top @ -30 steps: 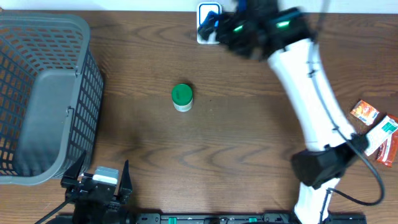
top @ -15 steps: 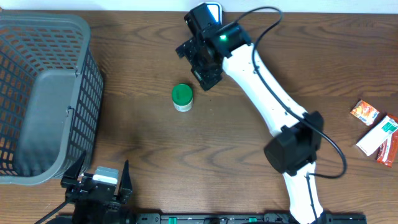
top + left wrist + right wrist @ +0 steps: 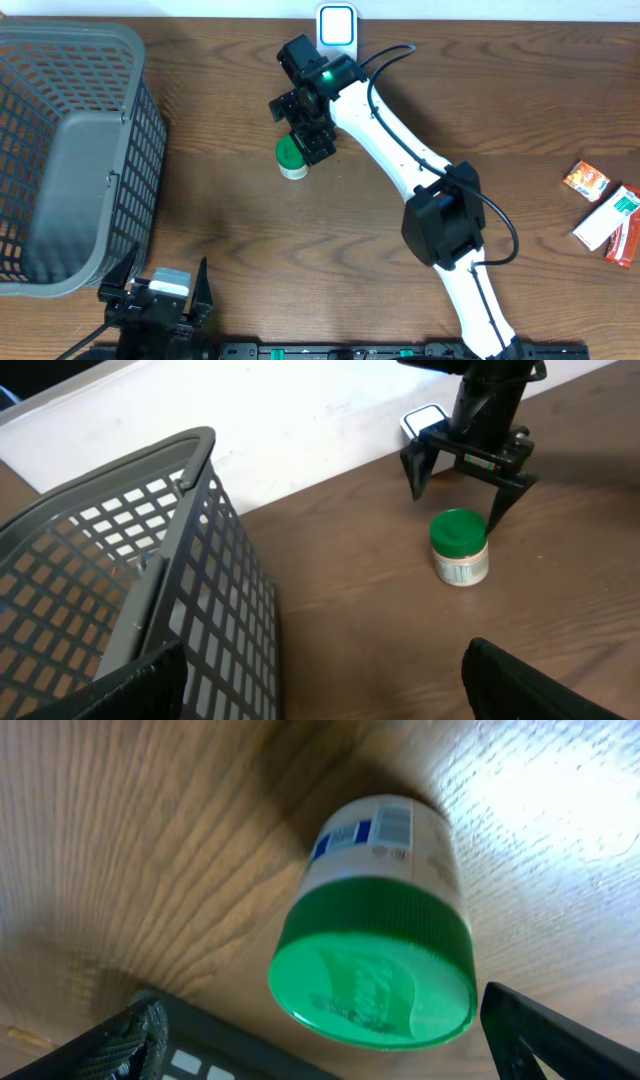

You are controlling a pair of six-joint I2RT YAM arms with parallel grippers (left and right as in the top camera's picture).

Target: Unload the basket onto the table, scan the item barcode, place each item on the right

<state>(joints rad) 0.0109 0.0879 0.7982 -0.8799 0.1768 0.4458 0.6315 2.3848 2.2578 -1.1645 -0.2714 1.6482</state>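
Camera overhead: small white jar with green screw lid upright on wooden table; right gripper spread wide, empty, just above jar; left gripper open, empty, well apart from jar. Left wrist: fingers either side of jar. Right wrist: barcode on jar's side. Risk of toppling jar through off-centre closing.

The basket stands on the left side of the table, and the packets lie at its right edge, well apart from the rest. The jar stands upright near the middle, with the scanner behind it at the far edge and the right gripper above it. The left gripper sits at the near edge, before the basket.
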